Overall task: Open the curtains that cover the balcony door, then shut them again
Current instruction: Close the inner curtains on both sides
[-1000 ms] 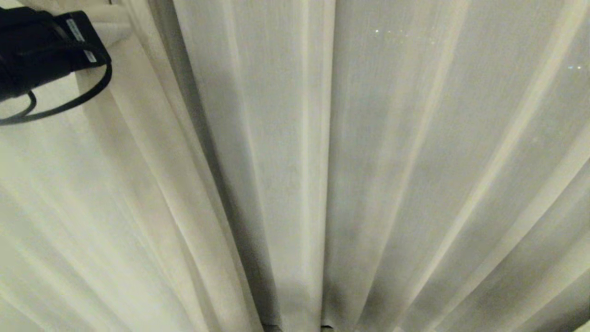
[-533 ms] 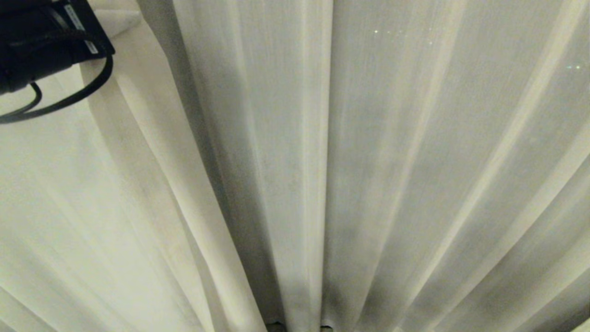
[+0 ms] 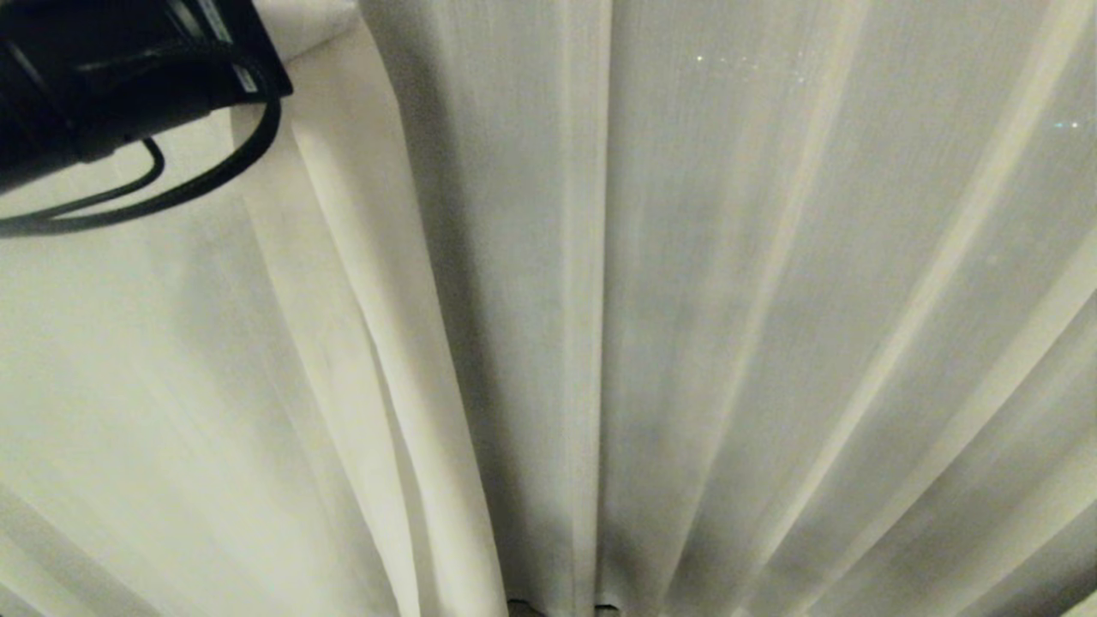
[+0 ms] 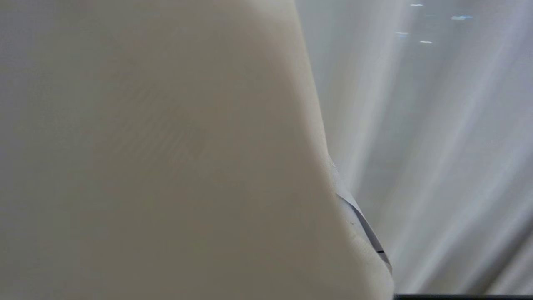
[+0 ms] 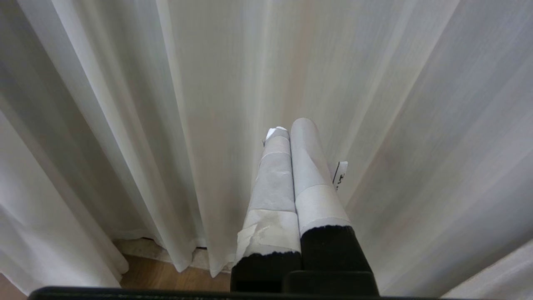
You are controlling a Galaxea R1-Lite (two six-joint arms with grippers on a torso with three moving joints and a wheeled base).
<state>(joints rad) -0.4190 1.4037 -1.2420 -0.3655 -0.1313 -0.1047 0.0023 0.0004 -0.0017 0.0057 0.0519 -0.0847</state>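
Curtains (image 3: 686, 300) fill the head view, being drawn together; the left one's edge is still left of center. The door is hidden. Left gripper (image 3: 257, 51) at upper left, buried in a fold, closed; whether it pinches cloth can't be told. Right gripper (image 5: 289, 133) closed, empty, parked by the pleats. Risk: thin fabric could slip from the jaws, or bunch and drag on the rail.

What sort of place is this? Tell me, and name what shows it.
Probably a room in a home, right at a curtained window or door: floor-length cream curtains fill the view, hanging to a wood floor with a pale strip behind the hems.
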